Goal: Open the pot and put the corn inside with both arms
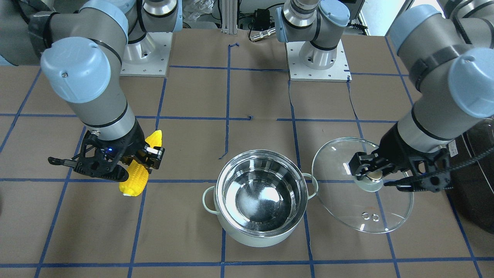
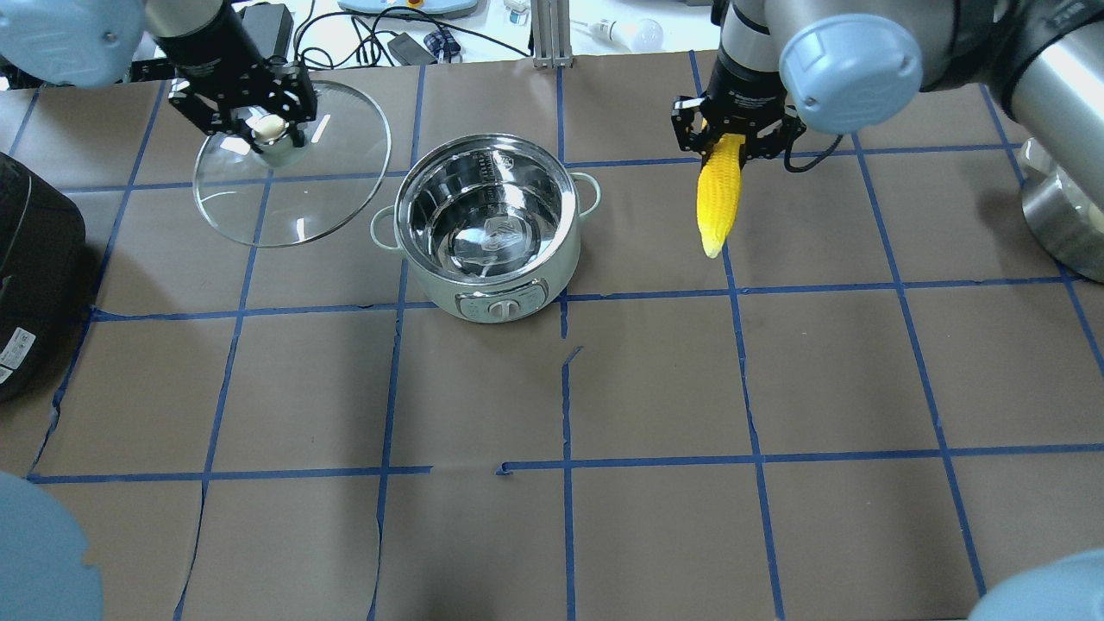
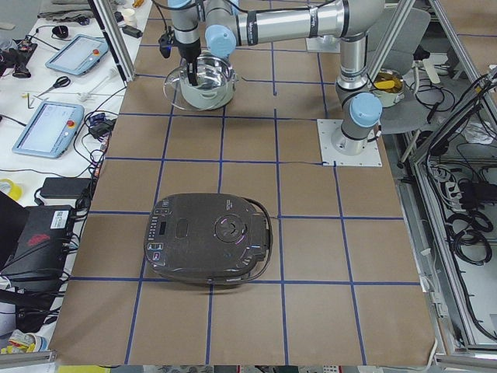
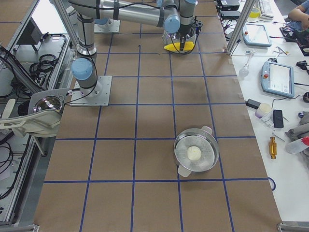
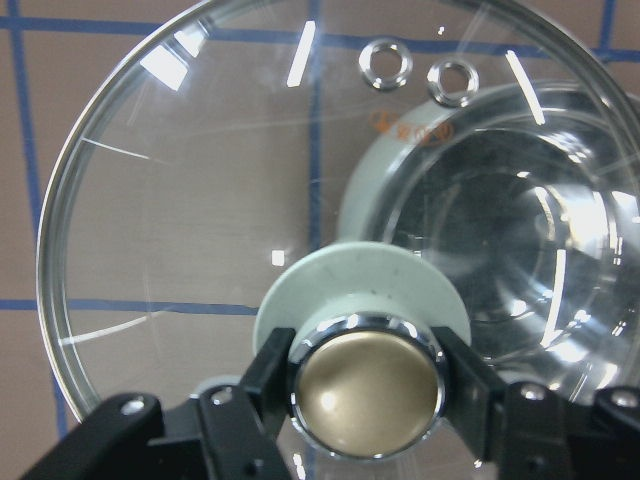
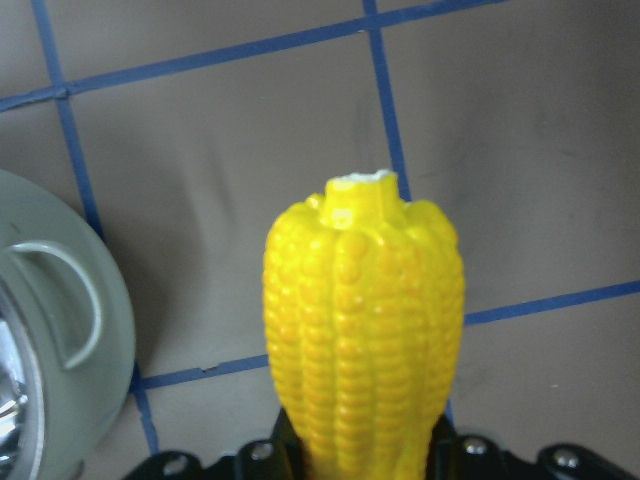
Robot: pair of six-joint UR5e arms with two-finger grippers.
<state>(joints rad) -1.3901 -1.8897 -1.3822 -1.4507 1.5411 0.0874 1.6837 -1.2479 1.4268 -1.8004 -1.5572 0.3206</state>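
Observation:
The mint-green pot point(image 1: 254, 237) stands open in the middle, its steel inside empty; it also shows in the overhead view point(image 2: 440, 293). My left gripper point(image 2: 267, 128) is shut on the brass knob point(image 5: 368, 390) of the glass lid point(image 2: 285, 207) and holds it tilted just beside the pot. In the front view the left gripper point(image 1: 370, 175) and the lid point(image 1: 339, 162) are on the right. My right gripper point(image 2: 731, 138) is shut on the yellow corn point(image 2: 720, 190) and holds it off the table on the pot's other side. The corn also shows in the front view point(image 1: 135, 181) and in the right wrist view point(image 6: 365, 330).
A black appliance point(image 2: 34, 276) sits at the table's left end. A steel pot point(image 4: 195, 154) with something white in it sits at the right end. Blue tape lines grid the brown table.

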